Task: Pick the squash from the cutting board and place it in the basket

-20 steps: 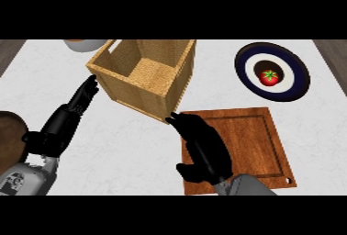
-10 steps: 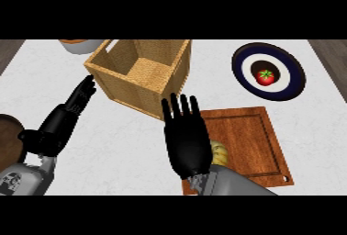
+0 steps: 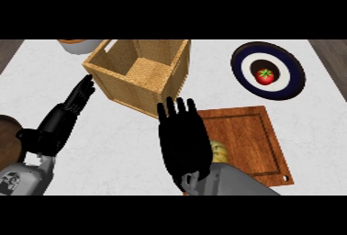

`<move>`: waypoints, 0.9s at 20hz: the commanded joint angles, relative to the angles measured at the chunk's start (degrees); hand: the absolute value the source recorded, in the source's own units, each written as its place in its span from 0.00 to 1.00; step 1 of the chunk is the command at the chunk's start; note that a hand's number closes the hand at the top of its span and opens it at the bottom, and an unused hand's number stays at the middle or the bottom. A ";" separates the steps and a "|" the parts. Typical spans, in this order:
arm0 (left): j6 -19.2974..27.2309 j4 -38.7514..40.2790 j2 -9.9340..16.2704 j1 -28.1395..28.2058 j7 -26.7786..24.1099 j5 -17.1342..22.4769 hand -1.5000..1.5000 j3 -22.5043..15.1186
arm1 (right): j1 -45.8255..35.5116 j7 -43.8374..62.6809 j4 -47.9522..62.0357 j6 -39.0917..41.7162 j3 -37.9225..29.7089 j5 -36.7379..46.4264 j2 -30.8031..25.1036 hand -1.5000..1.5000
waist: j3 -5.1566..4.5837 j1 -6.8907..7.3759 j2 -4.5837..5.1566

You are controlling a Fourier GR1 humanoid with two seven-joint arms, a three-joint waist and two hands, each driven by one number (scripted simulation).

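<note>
Yellow squash (image 3: 218, 152) sits on the cutting board (image 3: 252, 137), ungrasped; right hand (image 3: 181, 140) flat-fingered above it. Left hand (image 3: 64, 120) rests open. Basket (image 3: 139, 73) awaits: grasp, carry, placing all remain.

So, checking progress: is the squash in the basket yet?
No. The squash lies on the cutting board, partly hidden by the right hand; the basket shows nothing inside.

The desk (image 3: 136, 137) is seen steeply from above, from head height and close in; both forearms enter from the lower edge. Only one view is given.
</note>
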 commanded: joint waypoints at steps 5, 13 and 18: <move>-0.68 1.08 0.08 0.43 -0.91 -0.29 0.50 1.01 | -1.27 16.72 -7.22 16.58 -4.24 -4.83 1.97 0.00 | 0.09 -0.85 0.06; -1.74 0.95 -0.97 0.35 -2.11 -0.73 0.50 1.56 | 3.33 18.37 -13.09 15.23 -4.50 -3.82 1.98 0.00 | 0.17 0.27 0.67; -2.43 3.31 -2.13 0.09 -3.31 -1.30 0.50 2.90 | 12.30 12.56 -16.30 10.61 -1.52 4.04 0.01 0.00 | 0.26 0.47 0.98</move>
